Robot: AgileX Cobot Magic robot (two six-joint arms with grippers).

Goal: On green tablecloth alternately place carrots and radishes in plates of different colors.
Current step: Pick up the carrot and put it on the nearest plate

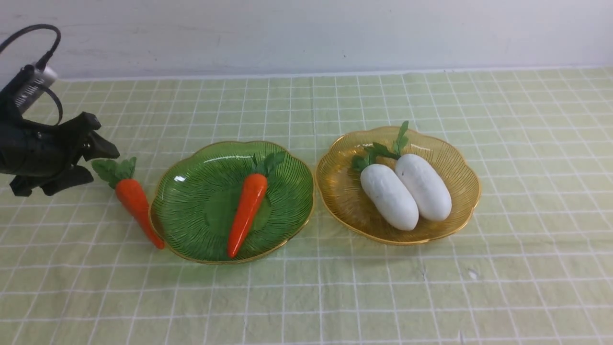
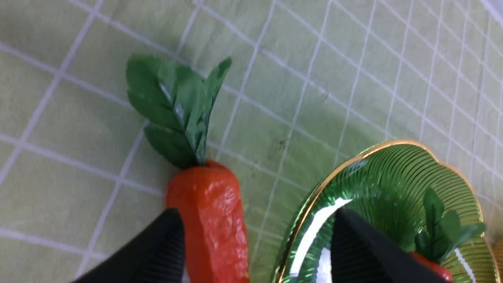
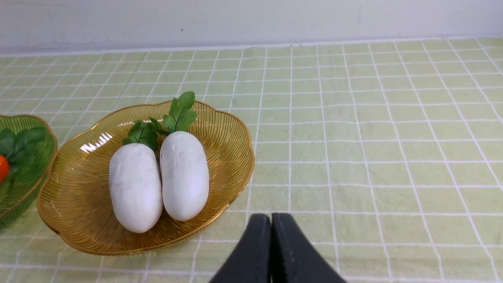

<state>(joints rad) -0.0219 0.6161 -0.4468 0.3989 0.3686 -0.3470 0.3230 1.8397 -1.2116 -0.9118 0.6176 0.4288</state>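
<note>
On the green tablecloth [image 1: 335, 287], one carrot [image 1: 136, 203] lies with its tip against the rim of the dark green plate [image 1: 191, 201]. A second carrot [image 1: 246, 213] rests inside that plate. The amber plate [image 1: 335, 191] holds two radishes [image 1: 389, 196] [image 1: 424, 187] side by side. My left gripper [image 1: 93, 163] hovers open just left of the loose carrot's leaves. In the left wrist view the carrot [image 2: 212, 220] sits between the spread fingers [image 2: 165, 247], close to one of them. My right gripper [image 3: 271, 220] is shut and empty above bare cloth, near the amber plate [image 3: 220, 133].
A pale wall [image 1: 306, 33] runs along the table's far edge. The two plates almost touch at the table's middle. Wrinkled cloth stretches to the right of the amber plate and along the front.
</note>
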